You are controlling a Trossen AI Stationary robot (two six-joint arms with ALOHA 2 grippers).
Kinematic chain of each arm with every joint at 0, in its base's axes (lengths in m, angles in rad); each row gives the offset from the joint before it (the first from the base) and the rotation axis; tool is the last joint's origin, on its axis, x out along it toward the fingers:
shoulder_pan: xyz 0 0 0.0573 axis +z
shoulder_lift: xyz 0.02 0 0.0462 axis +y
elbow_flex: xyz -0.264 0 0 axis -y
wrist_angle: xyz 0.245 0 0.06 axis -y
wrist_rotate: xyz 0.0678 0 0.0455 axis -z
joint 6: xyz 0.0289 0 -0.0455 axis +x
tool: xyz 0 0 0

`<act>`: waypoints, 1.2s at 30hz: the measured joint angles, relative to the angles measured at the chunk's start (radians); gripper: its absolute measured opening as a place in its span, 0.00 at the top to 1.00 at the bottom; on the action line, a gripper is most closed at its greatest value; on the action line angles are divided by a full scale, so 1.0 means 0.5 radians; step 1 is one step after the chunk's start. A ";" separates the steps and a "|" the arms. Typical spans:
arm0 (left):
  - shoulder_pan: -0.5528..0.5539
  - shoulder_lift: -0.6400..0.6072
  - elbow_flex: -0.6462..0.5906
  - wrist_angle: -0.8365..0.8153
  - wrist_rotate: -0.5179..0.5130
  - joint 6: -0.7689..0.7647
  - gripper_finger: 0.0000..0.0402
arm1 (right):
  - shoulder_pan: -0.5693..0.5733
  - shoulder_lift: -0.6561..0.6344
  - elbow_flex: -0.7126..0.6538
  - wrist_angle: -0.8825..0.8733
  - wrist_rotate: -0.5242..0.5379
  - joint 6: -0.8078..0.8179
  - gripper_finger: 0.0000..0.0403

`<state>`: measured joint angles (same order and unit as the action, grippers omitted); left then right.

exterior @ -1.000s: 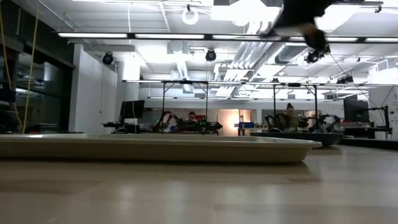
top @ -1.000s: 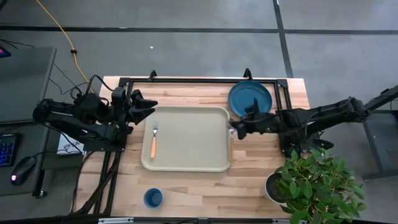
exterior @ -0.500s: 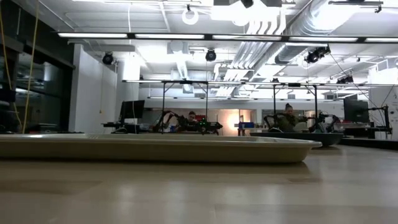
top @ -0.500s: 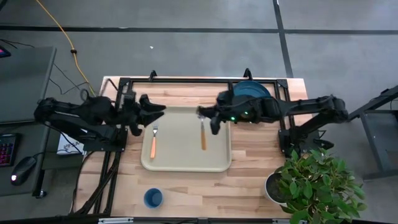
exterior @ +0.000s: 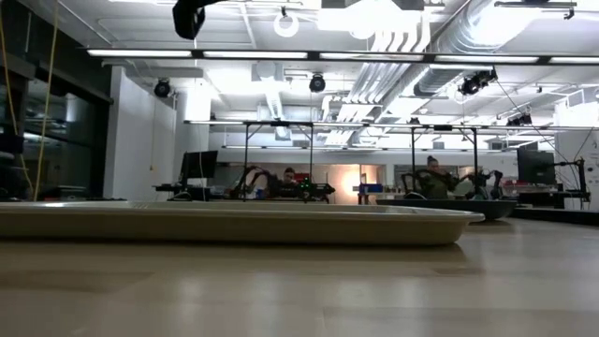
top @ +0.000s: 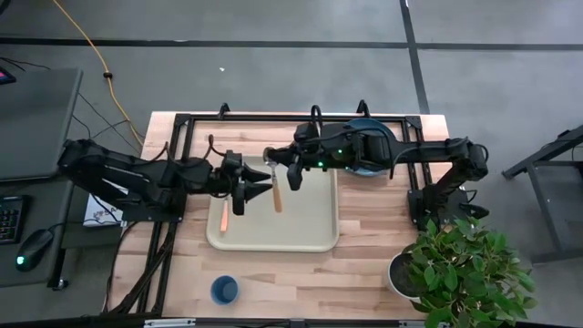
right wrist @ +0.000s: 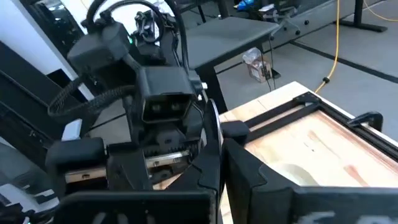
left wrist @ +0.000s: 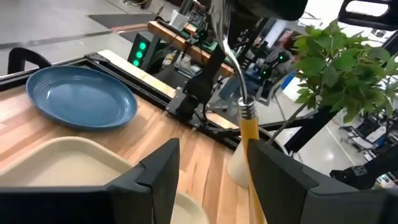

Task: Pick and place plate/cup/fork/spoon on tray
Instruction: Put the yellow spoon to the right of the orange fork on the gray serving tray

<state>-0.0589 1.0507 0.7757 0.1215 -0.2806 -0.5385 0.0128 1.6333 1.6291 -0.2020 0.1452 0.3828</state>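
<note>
The cream tray (top: 310, 228) lies mid-table; it also shows in the low view (exterior: 234, 225). The fork (top: 224, 217) lies on the tray's left part, its tines hidden under my left gripper. My right gripper (top: 281, 169) is shut on the spoon (top: 276, 193) above the tray. My left gripper (top: 260, 179) is open, and its fingers (left wrist: 155, 180) stand on either side of the spoon's orange handle (left wrist: 249, 143); whether they touch it I cannot tell. The blue plate (left wrist: 81, 99) lies on the table by the tray's far right corner. The blue cup (top: 224, 290) stands near the front edge. My right gripper holds the spoon by its silver bowl end (left wrist: 219, 25), the bowl itself only partly hidden by the fingers. The silver stem and orange handle (top: 277, 200) reach out from the fingers toward the table's near side. The spoon is lifted clear of the tray.
A potted plant (top: 455, 264) stands at the near right corner. A black frame (top: 291, 117) runs along the table's far edge. The right arm (top: 401, 159) crosses over the plate. People and benches show in the room behind (exterior: 435, 178).
My right gripper has gone from the tray's right edge toward the table's left, carrying the spoon over the tray. My left gripper has gone toward the table's right, over the tray and the fork's tines, up to the spoon's handle.
</note>
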 joint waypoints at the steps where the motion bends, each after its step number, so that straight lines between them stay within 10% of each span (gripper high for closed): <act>1: 0.000 0.013 0.000 0.023 0.000 -0.001 0.57 | -0.003 0.000 0.000 0.002 0.004 0.000 1.00; 22: 0.001 0.047 0.000 0.271 -0.070 0.163 0.58 | -0.050 -0.001 0.001 0.282 0.091 -0.072 1.00; 30: 0.023 0.047 0.000 0.274 0.021 0.140 0.94 | -0.053 -0.001 0.001 0.325 0.082 -0.105 1.00; 36: 0.086 0.039 0.000 0.256 0.053 0.126 0.98 | -0.053 -0.005 0.002 0.328 0.094 -0.104 1.00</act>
<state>-0.0158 1.0701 0.7756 0.2497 -0.2539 -0.4755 -0.0135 1.6310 1.6302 -0.0381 0.1920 0.3307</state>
